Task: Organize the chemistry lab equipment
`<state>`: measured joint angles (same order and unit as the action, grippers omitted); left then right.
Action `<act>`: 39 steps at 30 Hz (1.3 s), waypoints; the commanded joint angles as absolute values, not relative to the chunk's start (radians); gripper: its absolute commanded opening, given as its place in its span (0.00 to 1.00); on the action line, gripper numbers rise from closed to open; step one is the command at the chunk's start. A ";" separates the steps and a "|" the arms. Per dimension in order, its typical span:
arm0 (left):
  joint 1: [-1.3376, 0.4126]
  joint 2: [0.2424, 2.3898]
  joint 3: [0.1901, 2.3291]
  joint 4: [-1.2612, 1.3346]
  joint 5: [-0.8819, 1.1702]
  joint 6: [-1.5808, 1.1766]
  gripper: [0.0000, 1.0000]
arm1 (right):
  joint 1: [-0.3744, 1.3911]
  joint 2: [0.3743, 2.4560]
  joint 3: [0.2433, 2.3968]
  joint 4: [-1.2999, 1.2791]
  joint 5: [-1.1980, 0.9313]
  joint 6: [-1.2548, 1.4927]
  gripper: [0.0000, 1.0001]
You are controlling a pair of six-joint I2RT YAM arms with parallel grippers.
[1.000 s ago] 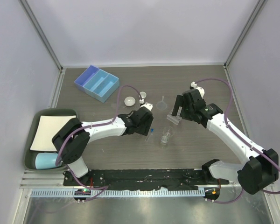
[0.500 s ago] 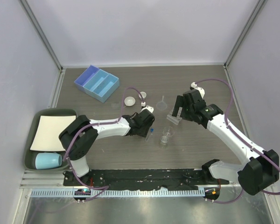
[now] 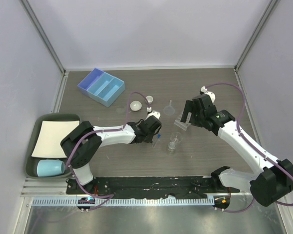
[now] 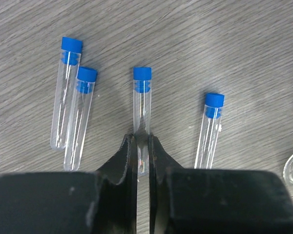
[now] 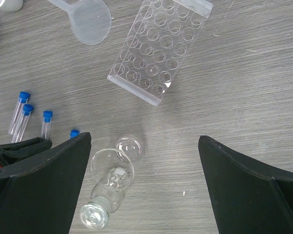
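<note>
Several clear blue-capped test tubes lie flat on the table in the left wrist view. My left gripper (image 4: pixel 142 140) is shut on the middle tube (image 4: pixel 142 105) near its closed end. Two tubes (image 4: pixel 73 112) lie to its left and one tube (image 4: pixel 209 129) to its right. In the top view my left gripper (image 3: pixel 155 133) is low over these tubes. My right gripper (image 5: pixel 144 137) hangs open above the clear tube rack, holding nothing. The clear funnel (image 5: pixel 90 19) lies beyond it. Two white dishes (image 3: pixel 136 105) sit left of the funnel.
A blue divided tray (image 3: pixel 101 87) stands at the back left. A green bin (image 3: pixel 35 127) with a white sheet and a pale-blue cup (image 3: pixel 50 168) is at the left edge. A small clear round piece (image 5: pixel 128 147) rests beside the beaker.
My left gripper's jaws have closed onto the middle test tube after lowering slightly. The right arm has barely moved.
</note>
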<state>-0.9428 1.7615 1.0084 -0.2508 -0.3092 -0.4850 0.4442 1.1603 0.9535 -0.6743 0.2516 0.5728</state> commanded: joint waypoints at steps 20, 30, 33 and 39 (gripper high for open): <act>-0.954 1.405 1.201 -0.597 0.171 -0.370 0.00 | 0.448 1.036 0.977 -0.603 -0.289 0.515 0.97; -0.953 1.209 1.060 -0.465 0.596 -0.367 0.00 | 0.446 0.922 0.821 -0.433 -0.898 0.626 0.95; -0.954 1.148 1.029 -0.443 0.656 -0.368 0.00 | 0.448 0.846 0.747 -0.338 -0.962 0.712 0.92; -0.953 1.078 0.989 -0.408 0.765 -0.354 0.00 | 0.451 0.756 0.752 -0.393 -0.982 0.709 0.89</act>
